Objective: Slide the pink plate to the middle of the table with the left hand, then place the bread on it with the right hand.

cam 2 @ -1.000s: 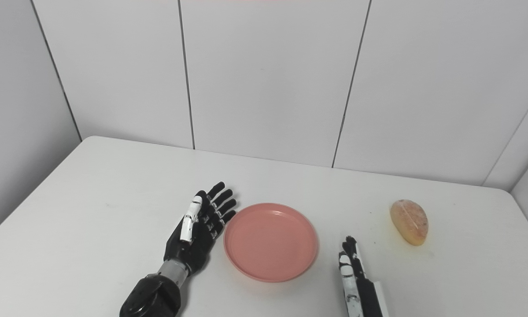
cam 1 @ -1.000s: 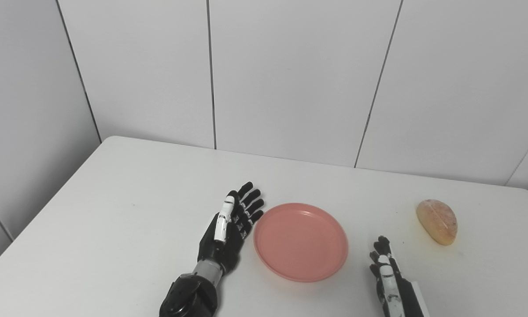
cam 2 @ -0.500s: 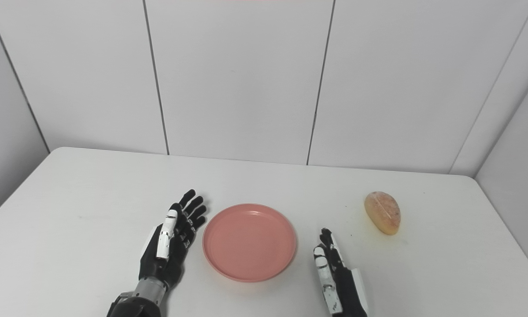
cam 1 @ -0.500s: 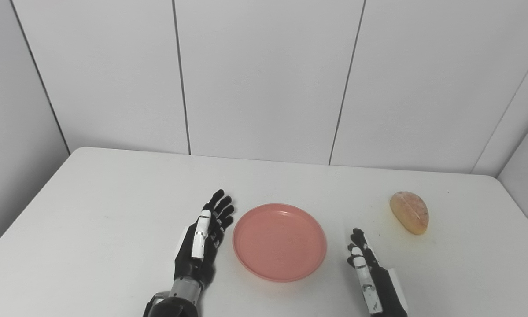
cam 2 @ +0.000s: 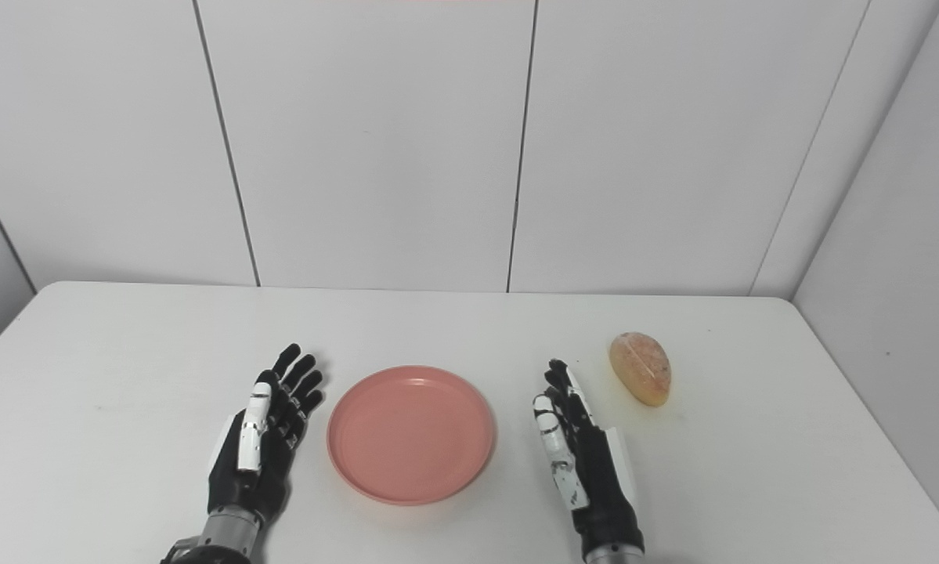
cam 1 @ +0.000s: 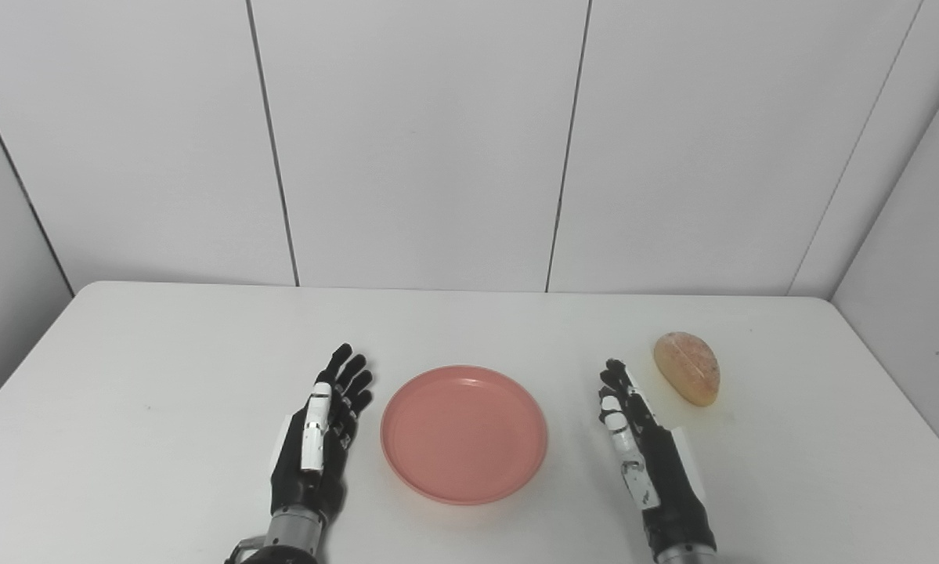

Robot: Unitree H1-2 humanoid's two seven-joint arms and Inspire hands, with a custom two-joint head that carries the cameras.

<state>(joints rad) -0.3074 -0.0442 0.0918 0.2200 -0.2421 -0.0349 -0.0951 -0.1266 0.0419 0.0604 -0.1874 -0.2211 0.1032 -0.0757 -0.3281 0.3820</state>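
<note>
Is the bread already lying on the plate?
No, the bread lies on the bare table to the right of the empty plate, beyond the right hand.

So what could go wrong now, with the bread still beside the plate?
1. The right hand is open, its fingers short of the bread; a flat approach may push the rounded loaf away instead of grasping it.
2. Carried over, the bread may catch the plate rim and shift it.
</note>
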